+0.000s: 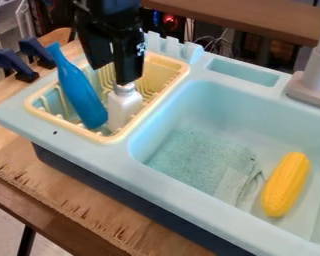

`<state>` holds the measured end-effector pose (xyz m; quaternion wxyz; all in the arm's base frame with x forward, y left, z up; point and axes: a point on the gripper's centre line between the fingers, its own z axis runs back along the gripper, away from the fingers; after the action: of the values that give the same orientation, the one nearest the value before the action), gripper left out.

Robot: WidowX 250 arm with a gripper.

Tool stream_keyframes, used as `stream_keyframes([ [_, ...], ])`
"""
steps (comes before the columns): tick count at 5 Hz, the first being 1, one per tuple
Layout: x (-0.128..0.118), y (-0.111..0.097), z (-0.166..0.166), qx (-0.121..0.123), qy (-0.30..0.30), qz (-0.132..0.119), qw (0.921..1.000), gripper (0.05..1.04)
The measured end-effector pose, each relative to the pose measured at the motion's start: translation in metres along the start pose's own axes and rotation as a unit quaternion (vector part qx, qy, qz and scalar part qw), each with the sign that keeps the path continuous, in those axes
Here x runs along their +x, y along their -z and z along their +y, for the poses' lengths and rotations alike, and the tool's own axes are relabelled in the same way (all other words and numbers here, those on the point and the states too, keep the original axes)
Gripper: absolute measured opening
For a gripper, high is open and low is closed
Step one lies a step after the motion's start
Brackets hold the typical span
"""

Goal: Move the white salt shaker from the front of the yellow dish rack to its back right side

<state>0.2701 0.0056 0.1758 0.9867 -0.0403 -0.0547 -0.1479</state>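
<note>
One wooden table (30, 155) carries everything, running out beneath and in front of the rack. On it sits the pale blue toy sink (96, 166), whose corner holds the rack, with its wide basin (219, 107) just to the right of the rack. The yellow rack (173, 59) itself comes next in size. The black gripper (124, 76) hangs down over the rack, and whether it is spread or closed I cannot tell. A grey faucet (316, 67) stands well apart from the rack, past the basin.

Of the smaller things, the blue bottle (80, 95) leans inside the rack, neck toward the rack's far left corner. The yellow corn (285, 185) lies in the basin, well to the right of the rack. Smallest, the white bottle (122, 106) stands roughly upright in the rack, its top right under the gripper.

The step in hand seems to be close work at the white bottle, gripping or letting go. From here, any move calls for a straight, steady path, clear of the blue bottle and the rack's rim.
</note>
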Motion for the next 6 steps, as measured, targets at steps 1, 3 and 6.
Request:
stream_keyframes([
  [1,0.004,0.005,0.001,-0.004,0.0,-0.002,1.0,1.001],
  [3,0.005,0.019,-0.001,-0.002,-0.012,0.016,0.9998,0.924],
  [6,0.003,0.024,-0.001,0.007,-0.03,0.033,0.999,0.517],
])
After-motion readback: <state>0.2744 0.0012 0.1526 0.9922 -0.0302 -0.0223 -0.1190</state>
